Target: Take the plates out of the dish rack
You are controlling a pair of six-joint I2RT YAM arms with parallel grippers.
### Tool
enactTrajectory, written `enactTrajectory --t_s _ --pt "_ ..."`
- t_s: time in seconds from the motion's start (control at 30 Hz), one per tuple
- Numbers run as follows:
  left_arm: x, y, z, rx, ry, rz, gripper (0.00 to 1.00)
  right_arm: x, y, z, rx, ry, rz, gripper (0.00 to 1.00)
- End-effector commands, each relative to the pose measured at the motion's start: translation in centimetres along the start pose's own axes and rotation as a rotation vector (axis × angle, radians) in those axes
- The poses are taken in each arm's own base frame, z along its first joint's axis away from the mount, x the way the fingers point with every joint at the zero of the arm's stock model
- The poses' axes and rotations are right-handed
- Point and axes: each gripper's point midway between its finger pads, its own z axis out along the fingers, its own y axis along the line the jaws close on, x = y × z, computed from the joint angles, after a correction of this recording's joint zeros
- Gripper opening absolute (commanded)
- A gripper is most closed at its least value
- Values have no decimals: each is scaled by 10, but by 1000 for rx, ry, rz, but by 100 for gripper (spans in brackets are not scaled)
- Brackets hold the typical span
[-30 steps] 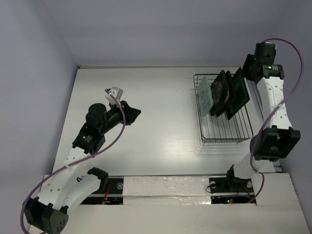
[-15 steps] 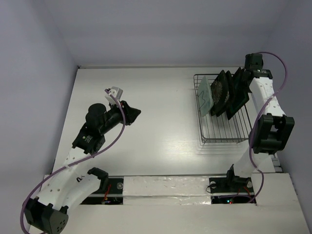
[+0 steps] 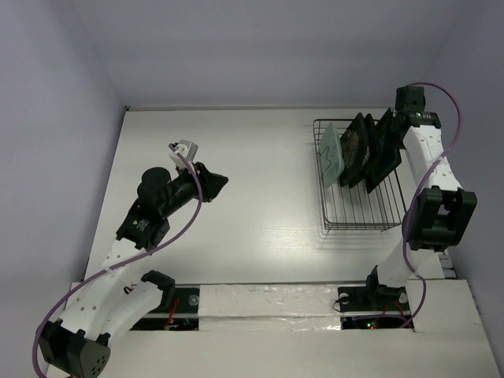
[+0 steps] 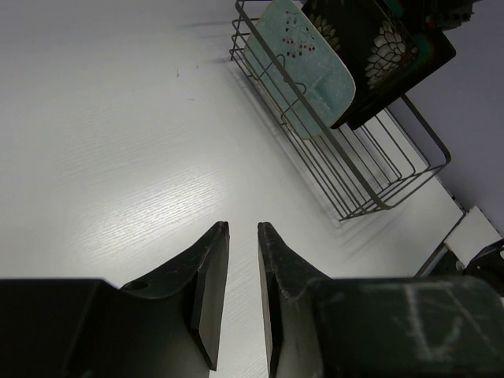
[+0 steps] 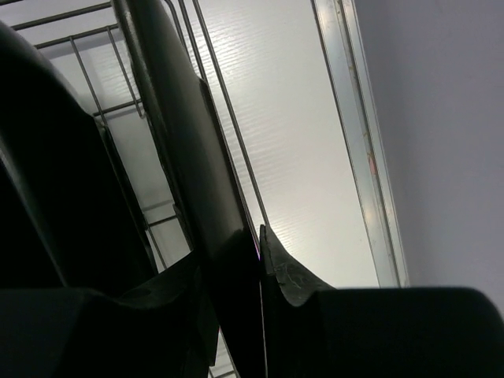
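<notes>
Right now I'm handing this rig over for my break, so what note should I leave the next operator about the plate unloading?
Left gripper: jaws slightly apart, empty, above the white table, away from the rack.
Right gripper: closed on an edge of the dark square teal-centred plate, rightmost in the dark wire dish rack.
Plates: that one, the two black flower-patterned square plates and the pale mint-green oblong plate all stand in the rack.
Done: none unloaded.
Left: lift out all four.
</notes>
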Motion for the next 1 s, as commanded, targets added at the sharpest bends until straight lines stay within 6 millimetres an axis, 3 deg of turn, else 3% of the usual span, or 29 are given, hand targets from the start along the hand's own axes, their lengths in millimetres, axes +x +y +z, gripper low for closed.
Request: enactTrajectory --t_s 0.0,0.27,0.47,0.6,0.77,0.83,0.9,0.97 --pt "-22 -16 -3 58 -67 21 19 -76 -27 -77 23 -312 105 0" --pt "-22 -17 -3 60 -71 18 19 -104 -45 -144 24 -469 175 0" --pt "-21 -16 -2 58 -70 14 20 -117 -70 -218 31 -629 268 0" --pt "-21 -16 -2 60 -71 13 20 -123 -74 -262 -33 -732 325 0" --pt "-27 -13 -6 36 -96 17 20 -137 -25 -315 -384 -881 359 0" --pt "-29 -12 -7 27 -105 19 20 -137 -16 -317 -419 -883 377 0" --pt "-31 -12 -10 22 -115 22 20 -140 -7 -331 -498 -923 397 0" --pt "-33 -10 -11 8 -126 27 20 -140 22 -336 -644 -928 395 0"
